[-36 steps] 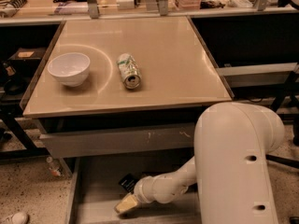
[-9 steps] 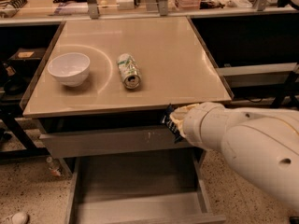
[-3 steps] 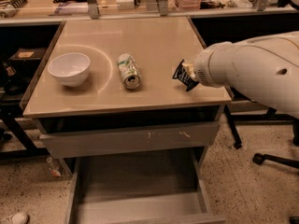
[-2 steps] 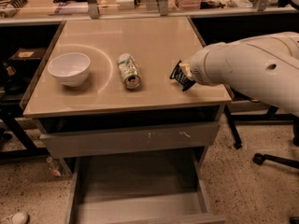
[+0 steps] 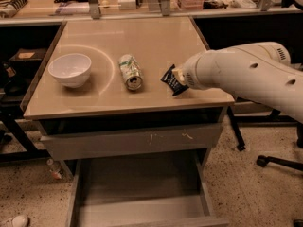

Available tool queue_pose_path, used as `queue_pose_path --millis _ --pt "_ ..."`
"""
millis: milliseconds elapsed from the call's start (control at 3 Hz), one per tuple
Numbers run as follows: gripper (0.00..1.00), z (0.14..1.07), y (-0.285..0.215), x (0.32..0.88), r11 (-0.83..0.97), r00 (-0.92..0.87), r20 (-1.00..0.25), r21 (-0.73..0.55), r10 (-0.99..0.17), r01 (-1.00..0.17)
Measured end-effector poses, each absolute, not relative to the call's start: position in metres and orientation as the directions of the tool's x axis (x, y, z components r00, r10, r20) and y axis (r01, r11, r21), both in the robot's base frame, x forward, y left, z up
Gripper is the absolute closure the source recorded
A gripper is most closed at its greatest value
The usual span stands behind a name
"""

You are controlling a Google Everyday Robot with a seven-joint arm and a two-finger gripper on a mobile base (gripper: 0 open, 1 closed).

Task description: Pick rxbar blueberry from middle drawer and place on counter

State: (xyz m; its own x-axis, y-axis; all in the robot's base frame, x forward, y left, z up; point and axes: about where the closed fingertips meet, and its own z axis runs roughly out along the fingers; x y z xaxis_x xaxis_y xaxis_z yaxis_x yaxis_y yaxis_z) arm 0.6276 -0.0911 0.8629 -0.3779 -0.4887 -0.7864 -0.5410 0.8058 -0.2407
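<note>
The rxbar blueberry [image 5: 170, 80], a small dark wrapped bar, is held at the tip of my gripper [image 5: 177, 77] just above the right part of the beige counter [image 5: 142, 41]. The gripper is shut on the bar, which tilts with its lower corner close to the counter surface. My white arm [image 5: 241, 74] reaches in from the right. The middle drawer [image 5: 137, 188] stands pulled open below, its grey floor bare.
A white bowl [image 5: 70, 69] sits on the counter's left part. A crushed green-white can [image 5: 129, 71] lies in the middle, left of the bar. A closed grey drawer front [image 5: 132, 138] with pale scratches is under the counter. A cluttered bench runs behind.
The gripper has brought the bar up out of the drawer and over the counter, and in the last second has shifted it left and slightly lower toward the surface.
</note>
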Motion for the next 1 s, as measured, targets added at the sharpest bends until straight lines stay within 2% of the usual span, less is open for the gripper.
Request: queue_pose_path --millis 333,667,1000 --pt "1.00 0.8497 -0.0824 0.6298 0.804 -0.388 -0.789 -0.213 -0.477 -0.555" --pt "0.82 0.8495 -0.0821 0.6298 0.804 -0.388 -0.789 -0.212 -0.477 -0.556" --pt "0.59 0.8495 -0.0821 0.6298 0.804 -0.388 -0.789 -0.212 -0.477 -0.556"
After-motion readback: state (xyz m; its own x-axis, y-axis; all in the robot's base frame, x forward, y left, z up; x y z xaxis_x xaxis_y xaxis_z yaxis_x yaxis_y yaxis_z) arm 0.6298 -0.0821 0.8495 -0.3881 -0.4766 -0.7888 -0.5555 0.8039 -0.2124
